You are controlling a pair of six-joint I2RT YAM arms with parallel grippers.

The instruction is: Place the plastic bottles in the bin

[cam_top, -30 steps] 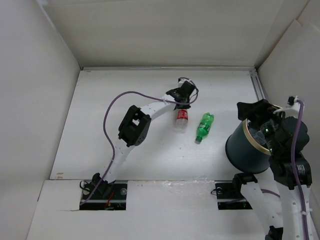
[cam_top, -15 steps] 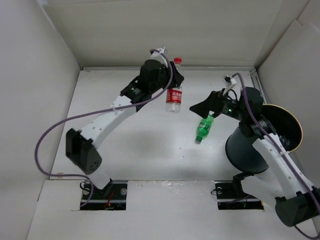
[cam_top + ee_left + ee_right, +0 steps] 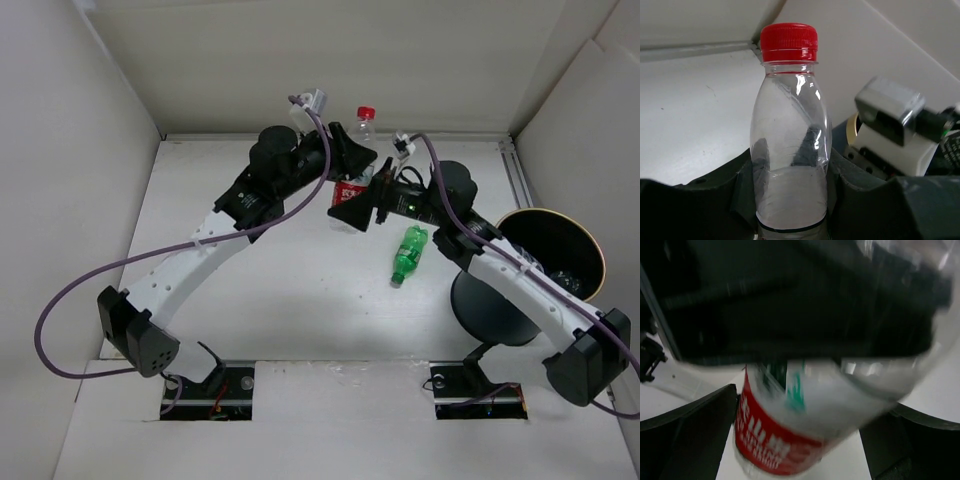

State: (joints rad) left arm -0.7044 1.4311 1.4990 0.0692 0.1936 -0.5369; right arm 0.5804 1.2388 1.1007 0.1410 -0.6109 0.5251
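Observation:
A clear bottle with a red cap and red label (image 3: 364,125) is held above the table, with my left gripper (image 3: 345,165) shut on its body. The left wrist view shows the bottle (image 3: 790,115) upright between the dark fingers (image 3: 860,200). My right gripper (image 3: 352,212) is open, and the bottle's labelled lower end (image 3: 785,435) sits between its spread fingers (image 3: 690,440), blurred. A green bottle (image 3: 408,254) lies on the table below them. The dark bin (image 3: 490,305) with a tan rim stands tilted at the right, with a clear bottle (image 3: 566,281) inside.
White walls enclose the table on the left, back and right. A metal rail (image 3: 518,180) runs along the right back corner. The purple cables (image 3: 80,290) of both arms loop over the table. The arm bases sit at the near edge.
My left arm lifted the red-cap bottle off the table and carried it toward the back. My right arm swung left from the bin until its open fingers reached the bottle's lower end.

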